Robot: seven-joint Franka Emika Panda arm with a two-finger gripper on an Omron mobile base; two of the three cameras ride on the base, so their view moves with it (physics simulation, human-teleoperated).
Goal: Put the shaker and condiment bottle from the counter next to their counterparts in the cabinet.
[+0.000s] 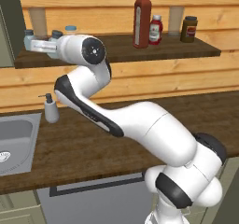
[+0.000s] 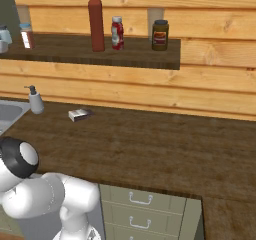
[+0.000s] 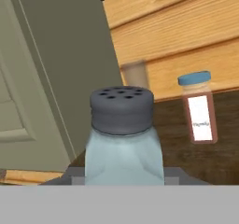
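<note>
The small pale blue-grey translucent shaker [image 3: 123, 136] with a dark grey perforated cap stands on the dark brown board of the open wooden cabinet [image 1: 121, 50], at its left end, just in front of the gripper [image 1: 35, 45]. Whether the fingers clamp it, I cannot tell. Farther right along that board, the tall slim red condiment bottle [image 1: 142, 20] with a green cap stands a little apart from the short squat red bottle [image 1: 156, 30].

Close up: pale translucent shaker [image 3: 123, 139] with perforated dark grey cap, upright on dark shelf board [image 3: 224, 139]. Behind to the right, blue-lidded spice jar [image 3: 199, 108] against plank wall [image 3: 186, 36]; grey-green panel [image 3: 42, 69] left.
</note>
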